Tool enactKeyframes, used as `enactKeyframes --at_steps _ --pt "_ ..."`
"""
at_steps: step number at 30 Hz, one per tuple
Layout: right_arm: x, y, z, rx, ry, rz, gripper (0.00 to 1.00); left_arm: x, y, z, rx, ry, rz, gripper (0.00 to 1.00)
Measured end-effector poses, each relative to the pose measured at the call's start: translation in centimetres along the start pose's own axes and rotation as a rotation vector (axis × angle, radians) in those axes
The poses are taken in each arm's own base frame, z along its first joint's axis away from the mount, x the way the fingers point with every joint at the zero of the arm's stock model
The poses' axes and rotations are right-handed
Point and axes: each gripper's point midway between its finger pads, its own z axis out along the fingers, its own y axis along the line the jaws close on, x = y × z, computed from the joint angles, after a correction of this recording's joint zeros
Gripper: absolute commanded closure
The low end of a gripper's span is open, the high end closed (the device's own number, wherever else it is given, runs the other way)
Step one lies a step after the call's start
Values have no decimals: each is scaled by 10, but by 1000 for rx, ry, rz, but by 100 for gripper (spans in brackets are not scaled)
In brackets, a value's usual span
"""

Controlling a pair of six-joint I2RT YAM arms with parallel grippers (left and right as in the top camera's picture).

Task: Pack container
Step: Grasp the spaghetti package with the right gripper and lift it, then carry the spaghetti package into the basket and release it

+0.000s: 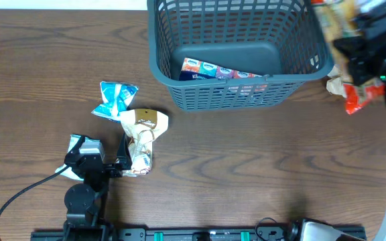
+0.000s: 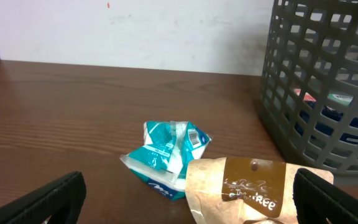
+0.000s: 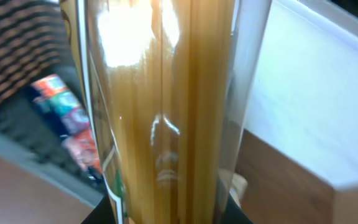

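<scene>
The dark grey lattice container (image 1: 240, 84) stands at the table's far centre, with colourful packets (image 1: 213, 70) lying on its base. My right gripper (image 1: 360, 50) is just past its right rim, shut on a clear packet of spaghetti (image 3: 166, 93) that fills the right wrist view. The container's wall (image 3: 11, 56) shows blurred to the left of the spaghetti. My left gripper (image 2: 191, 202) is open low at the near left. A cream and brown pouch (image 2: 247, 186) lies on the table, below its right finger. A teal packet (image 2: 166, 152) lies just beyond.
The red and orange end of the spaghetti packet shows right of the container, under the right arm. Another teal and white packet (image 1: 79, 144) lies beside the left gripper's body. A black cable (image 1: 19, 194) trails at the near left.
</scene>
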Motion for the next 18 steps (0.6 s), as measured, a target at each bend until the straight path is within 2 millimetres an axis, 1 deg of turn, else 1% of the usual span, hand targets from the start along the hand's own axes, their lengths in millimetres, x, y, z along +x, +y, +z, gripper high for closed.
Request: enactKeyframes --at_steps 5,6,12,15,18 --pt "-18 40 18 -108 -20 -114 99 0 0 0 0 0 0 1" --pt "-19 45 21 -117 -19 -126 99 0 0 0 0 0 0 1" --pt "-29 84 55 -172 37 -234 99 0 0 0 0 0 0 1" --pt "-39 99 65 -180 44 -282 99 0 0 0 0 0 0 1" --pt "-53 108 67 -180 24 -316 99 0 0 0 0 0 0 1"
